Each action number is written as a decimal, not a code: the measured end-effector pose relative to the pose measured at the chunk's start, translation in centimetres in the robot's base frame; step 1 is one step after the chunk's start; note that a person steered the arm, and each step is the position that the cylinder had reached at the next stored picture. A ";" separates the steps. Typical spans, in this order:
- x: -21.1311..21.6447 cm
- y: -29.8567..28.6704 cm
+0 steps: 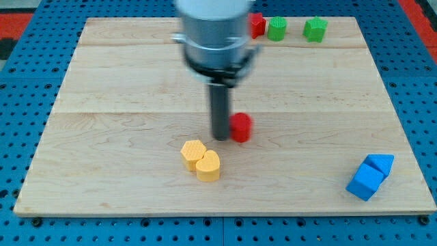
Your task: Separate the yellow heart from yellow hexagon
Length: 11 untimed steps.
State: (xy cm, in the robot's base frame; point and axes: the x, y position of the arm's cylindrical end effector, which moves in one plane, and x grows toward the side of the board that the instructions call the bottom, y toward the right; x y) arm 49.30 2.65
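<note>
The yellow hexagon (193, 152) and the yellow heart (209, 165) lie touching each other near the bottom middle of the wooden board (102, 137), the heart to the lower right of the hexagon. My tip (220, 137) rests on the board just above and to the right of the pair, a short gap away from the hexagon. A small red block (241, 127) sits right against the tip's right side.
Another red block (257, 24) and two green blocks (277, 29) (315, 29) stand along the view's top edge. Two blue blocks (365, 182) (379, 164) touch each other at the bottom right corner. The arm's body (212, 34) hangs over the top middle.
</note>
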 end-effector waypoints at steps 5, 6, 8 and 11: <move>0.5 -1.6; -0.7 -11.8; 6.8 -4.7; 11.3 -2.5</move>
